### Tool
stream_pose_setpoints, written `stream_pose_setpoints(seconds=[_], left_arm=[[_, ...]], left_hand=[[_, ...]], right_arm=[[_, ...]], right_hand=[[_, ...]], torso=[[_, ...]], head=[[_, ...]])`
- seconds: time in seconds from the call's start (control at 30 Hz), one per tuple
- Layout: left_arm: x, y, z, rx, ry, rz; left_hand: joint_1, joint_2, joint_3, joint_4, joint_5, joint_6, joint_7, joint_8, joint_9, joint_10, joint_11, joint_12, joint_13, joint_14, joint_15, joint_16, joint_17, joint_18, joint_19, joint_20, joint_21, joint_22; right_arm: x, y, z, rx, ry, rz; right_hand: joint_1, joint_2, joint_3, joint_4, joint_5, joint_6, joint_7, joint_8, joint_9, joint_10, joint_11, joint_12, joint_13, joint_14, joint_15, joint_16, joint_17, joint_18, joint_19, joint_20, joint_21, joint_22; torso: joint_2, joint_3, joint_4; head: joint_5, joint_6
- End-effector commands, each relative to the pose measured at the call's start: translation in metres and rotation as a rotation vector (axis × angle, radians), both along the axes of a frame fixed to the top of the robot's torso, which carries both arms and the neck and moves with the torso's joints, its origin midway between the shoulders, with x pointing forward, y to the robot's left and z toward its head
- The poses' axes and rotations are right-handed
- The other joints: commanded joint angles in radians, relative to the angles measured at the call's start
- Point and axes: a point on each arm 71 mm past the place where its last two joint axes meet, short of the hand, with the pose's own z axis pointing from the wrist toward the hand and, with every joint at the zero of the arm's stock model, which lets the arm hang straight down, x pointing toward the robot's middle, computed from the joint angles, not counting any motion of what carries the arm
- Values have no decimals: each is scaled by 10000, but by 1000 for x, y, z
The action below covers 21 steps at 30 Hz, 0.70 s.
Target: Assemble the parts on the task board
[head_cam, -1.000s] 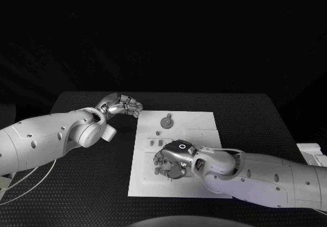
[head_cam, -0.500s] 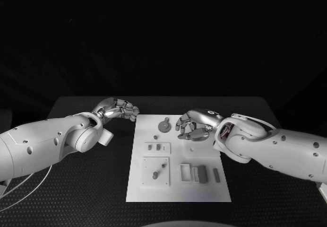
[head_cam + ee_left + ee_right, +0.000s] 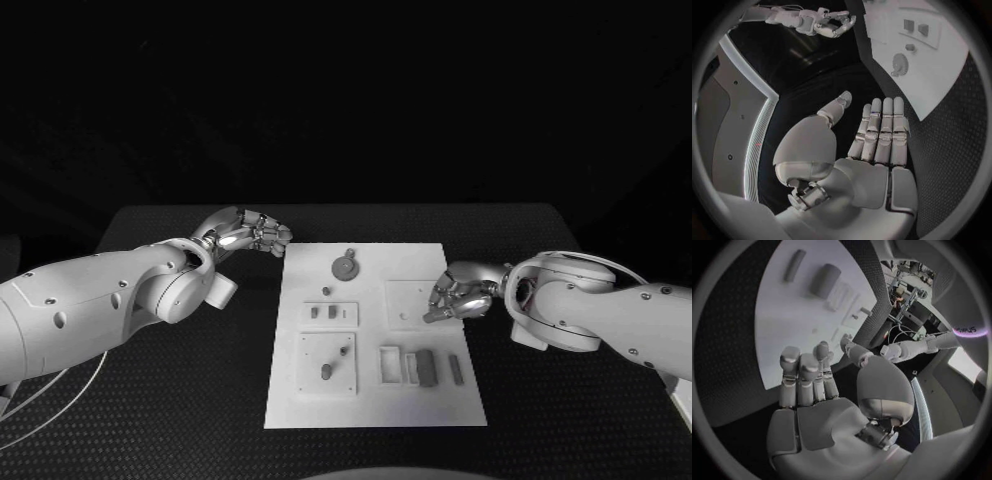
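The white task board point(image 3: 421, 260) lies in the middle of the black table. On it are a round grey part point(image 3: 346, 266) at the far end, two small parts point(image 3: 333, 312) on a raised square, and two grey bars point(image 3: 424, 367) and two hollow white trays near the front. My left hand point(image 3: 253, 232) hovers off the board's far left corner, fingers straight and together point(image 3: 879, 130), holding nothing. My right hand point(image 3: 459, 295) sits at the board's right edge, fingers slightly curled point(image 3: 807, 372) with an empty palm.
A second raised square point(image 3: 329, 362) at the board's front left carries two small pegs. A tiny part point(image 3: 327, 291) lies below the round one. Black table surface point(image 3: 173, 390) stretches on both sides of the board.
My right hand moved from the board's near middle to the far end beside the round part, then out to the right edge. The left hand has barely moved.
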Motion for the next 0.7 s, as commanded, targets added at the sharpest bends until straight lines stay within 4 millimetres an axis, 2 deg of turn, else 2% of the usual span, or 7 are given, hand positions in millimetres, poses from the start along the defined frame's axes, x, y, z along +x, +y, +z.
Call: stream_pose_setpoints(seconds=[0.03,0.07,0.17,0.27,0.33,0.5,0.7], left_arm=[[1,-2,0,-91,-4,-86],[1,-3,0,-94,1,-98],[1,-4,0,-103,5,-124],[1,-4,0,-97,9,-120],[1,-4,0,-97,14,-119],[1,-5,0,-110,19,-156],[2,-7,0,-115,17,-190]], left_hand=[[-98,-13,-21,60,5,9,41,-56,-12,21,80,49,-12,9,39,-24,-16,193,-21,66,-44,-14],[-100,-13,-21,60,5,10,41,-55,-12,21,80,49,-12,9,39,-24,-16,193,-21,66,-44,-14],[-103,-15,-22,63,5,12,40,-54,-12,21,80,49,-14,9,40,-24,-17,193,-21,66,-45,-15],[-105,-16,-23,65,5,15,39,-52,-11,22,80,49,-16,9,40,-24,-18,193,-20,67,-45,-15],[-107,-16,-24,67,5,16,39,-51,-11,22,80,50,-18,9,40,-24,-19,193,-20,67,-45,-16],[-106,-8,-20,71,6,19,37,-50,-11,23,80,50,-21,9,40,-24,-20,195,-18,66,-45,-16],[-118,-7,-23,82,4,19,37,-49,-12,22,81,49,-27,8,44,-24,-22,194,-18,69,-46,-18]], right_arm=[[-20,-15,-25,-793,2764,-493],[-24,-19,-30,-904,2989,-644],[-27,-21,-33,-1084,3214,-852],[-31,-18,-33,-1094,3259,-1014],[-34,-15,-33,-1087,3253,-1066],[-35,-7,-34,-970,3282,-1266],[-36,4,-41,-916,3210,-1311]], right_hand=[[-195,211,-15,54,-34,188,-38,95,124,7,-59,270,194,3,-140,172,172,681,79,-118,173,246],[-369,300,-67,87,-28,242,-67,90,150,50,-88,366,254,50,-168,290,312,681,77,-148,277,252],[-674,345,-141,142,-30,308,-90,69,182,56,-109,457,324,113,-189,440,571,681,35,-187,405,246],[-1044,362,-183,224,-25,347,-105,20,200,52,-122,523,377,169,-204,551,799,681,-27,-226,511,240],[-1298,288,-156,304,-20,327,-101,-60,183,47,-121,559,407,196,-202,603,918,681,-66,-261,586,232],[-1881,17,7,727,-18,294,-74,-239,96,60,-97,619,452,274,-179,695,1139,681,-108,-327,704,220],[-2066,-107,160,888,-23,275,-53,-348,34,71,-80,620,448,257,-163,674,1149,681,-131,-377,769,211]], torso=[[-11,-11,-9],[-14,-16,-5],[-13,-33,5],[-3,-25,-2],[0,-15,0],[1,-21,18],[4,-28,27]], head=[[-32,-43],[-37,-47],[-77,-50],[-64,-55],[-48,-73],[-51,-102],[-94,-127]])
